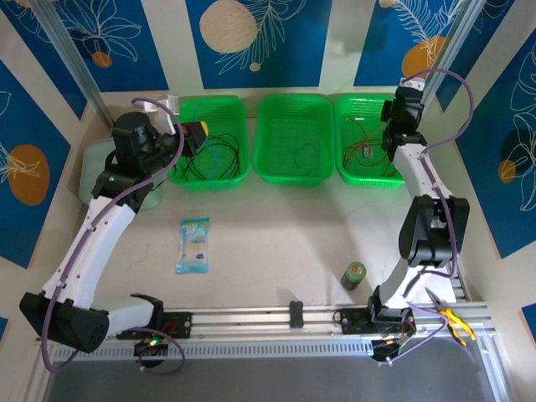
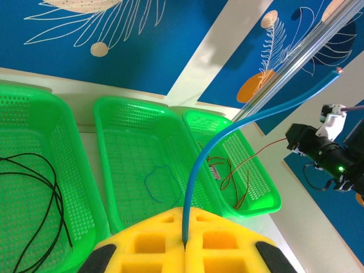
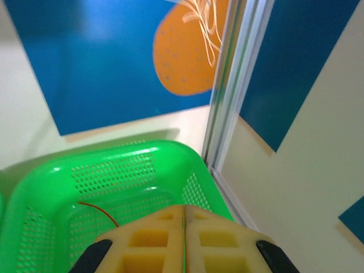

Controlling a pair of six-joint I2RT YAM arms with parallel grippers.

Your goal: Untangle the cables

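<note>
A blue cable (image 2: 227,133) rises from between the yellow fingers of my left gripper (image 2: 185,213), which is shut on it, and arcs up to the right with its far end free in the air. This left gripper (image 1: 197,136) hovers by the left green basket (image 1: 239,107), where black cables (image 2: 42,187) lie. A thin blue cable (image 2: 154,183) lies looped in the middle basket (image 1: 293,100). Orange-brown cables (image 2: 242,185) lie in the right basket (image 1: 347,105). My right gripper (image 3: 185,207) is shut above that basket, and a thin orange-red cable (image 2: 264,147) runs taut up to it (image 1: 390,138).
On the table lie a blue-and-white packet (image 1: 194,244) and a small green can (image 1: 354,275). Yellow-handled pliers (image 1: 452,318) rest at the near right by the rail. An aluminium post (image 3: 227,85) stands just behind the right basket's far corner.
</note>
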